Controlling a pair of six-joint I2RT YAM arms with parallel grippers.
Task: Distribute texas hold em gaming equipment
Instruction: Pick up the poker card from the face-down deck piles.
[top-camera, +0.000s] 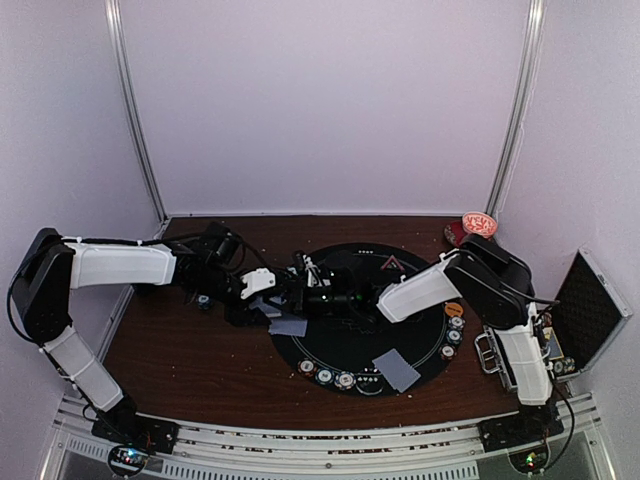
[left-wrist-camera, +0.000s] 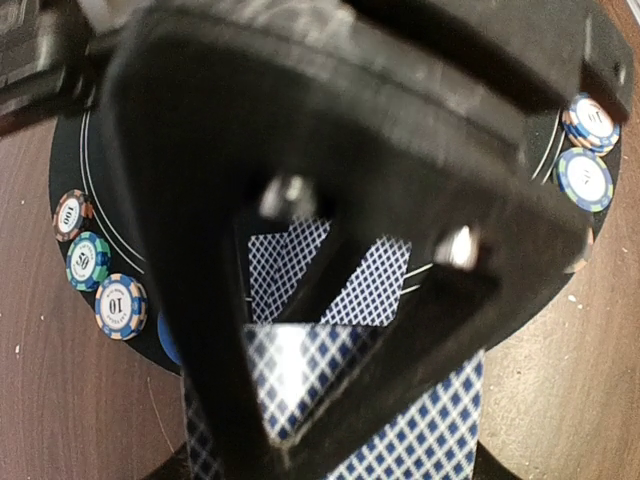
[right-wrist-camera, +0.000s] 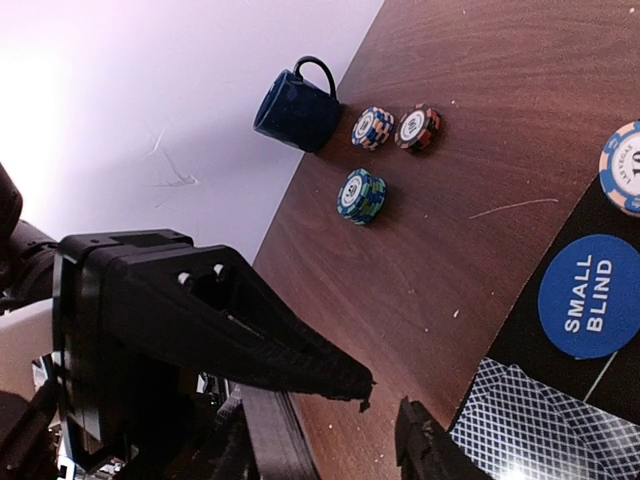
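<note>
A black round mat (top-camera: 340, 345) lies in the middle of the brown surface (top-camera: 190, 350). Over the mat's left edge the left hand (top-camera: 268, 300) clamps cards (left-wrist-camera: 430, 430). The right hand (right-wrist-camera: 385, 405), jaws narrowly apart, is just beside them. Chips (top-camera: 325, 376) line the mat's near edge.

We see a dark brown wooden table (top-camera: 180, 350) set against pale walls, its surface flecked with small light specks (right-wrist-camera: 455, 314). A round black mat (top-camera: 340, 345) with white printed lines lies flat on the middle of it. On the bare wood to the left of the mat, three short chip stacks (right-wrist-camera: 361, 195) sit close together, just beside a dark blue mug (right-wrist-camera: 296, 108) near the wall. A red-patterned cup (top-camera: 480, 224) stands at the far right corner, and an open metal case (top-camera: 590, 310) rests at the right edge.
</note>
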